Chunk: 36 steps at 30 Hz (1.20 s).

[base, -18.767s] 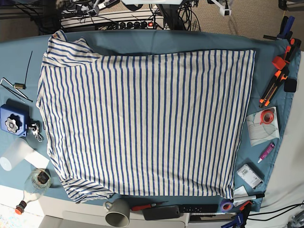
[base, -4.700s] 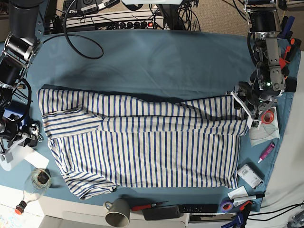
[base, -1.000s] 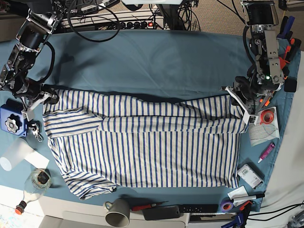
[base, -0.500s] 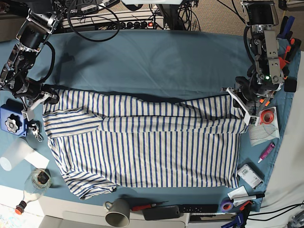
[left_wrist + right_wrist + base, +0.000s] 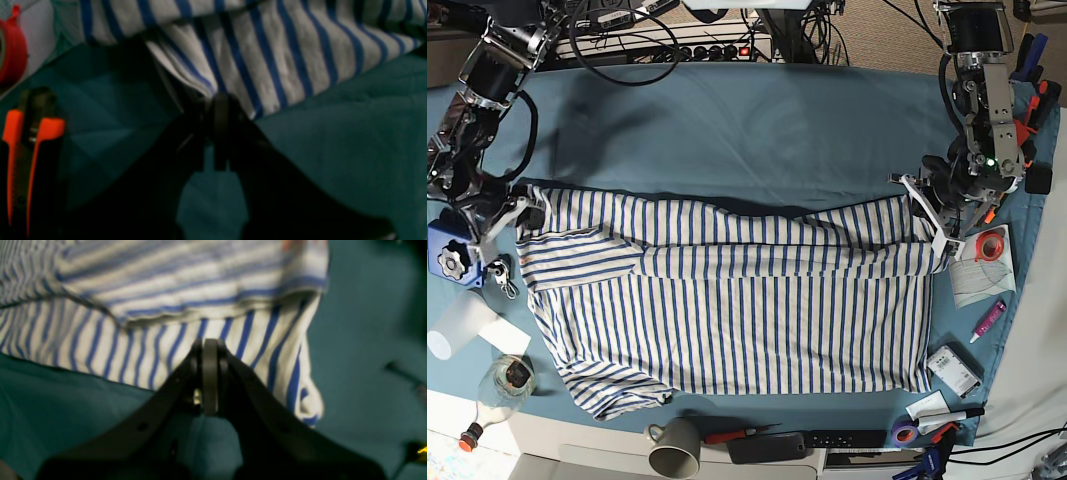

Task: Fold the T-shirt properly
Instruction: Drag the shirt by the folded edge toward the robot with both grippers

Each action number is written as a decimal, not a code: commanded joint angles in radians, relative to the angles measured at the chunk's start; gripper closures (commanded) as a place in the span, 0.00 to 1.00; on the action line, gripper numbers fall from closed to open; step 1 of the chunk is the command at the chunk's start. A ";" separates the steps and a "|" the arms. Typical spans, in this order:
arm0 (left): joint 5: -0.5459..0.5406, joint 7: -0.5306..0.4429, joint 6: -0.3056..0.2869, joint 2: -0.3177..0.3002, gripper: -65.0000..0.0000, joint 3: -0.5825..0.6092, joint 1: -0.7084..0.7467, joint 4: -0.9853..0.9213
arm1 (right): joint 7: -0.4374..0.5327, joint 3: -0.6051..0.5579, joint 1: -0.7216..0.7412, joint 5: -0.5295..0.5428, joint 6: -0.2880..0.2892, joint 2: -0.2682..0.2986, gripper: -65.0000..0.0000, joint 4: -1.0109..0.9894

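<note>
Now pinched at one far corner: T-shirt (image 5: pixel 727 300) lying flat on the teal tabletop (image 5: pixel 747 130), far edge already doubled toward the near side. Left fingers (image 5: pixel 218 100) closed tight on the layered hem corner just ahead of them, red tape roll (image 5: pixel 10 56) off to one side. Right fingers (image 5: pixel 210 343) closed too, with striped sleeve cloth beneath and beyond them. Held so at one end, probably to carry the folded edge evenly for the next fold.

T-shirt (image 5: pixel 727 300) lies on table cloth (image 5: pixel 757 140); mug (image 5: pixel 674 447) before it.
</note>
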 commanded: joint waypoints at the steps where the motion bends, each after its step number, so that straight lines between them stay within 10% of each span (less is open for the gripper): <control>1: -0.008 0.005 0.000 -0.009 1.00 -0.003 -0.013 0.022 | 0.000 0.006 0.007 0.017 -0.005 0.020 1.00 0.051; 17: -0.049 -0.005 -0.001 -0.011 1.00 -0.003 0.030 0.062 | -0.008 0.240 -0.101 0.029 0.016 0.020 1.00 0.129; 21: -0.049 -0.005 -0.001 -0.011 1.00 -0.003 0.031 0.062 | 0.007 0.237 -0.101 0.011 0.024 0.020 0.64 0.129; 36: -0.064 -0.024 -0.002 -0.011 1.00 -0.003 0.030 0.062 | 0.220 0.135 -0.010 -0.210 -0.040 0.020 0.62 -0.104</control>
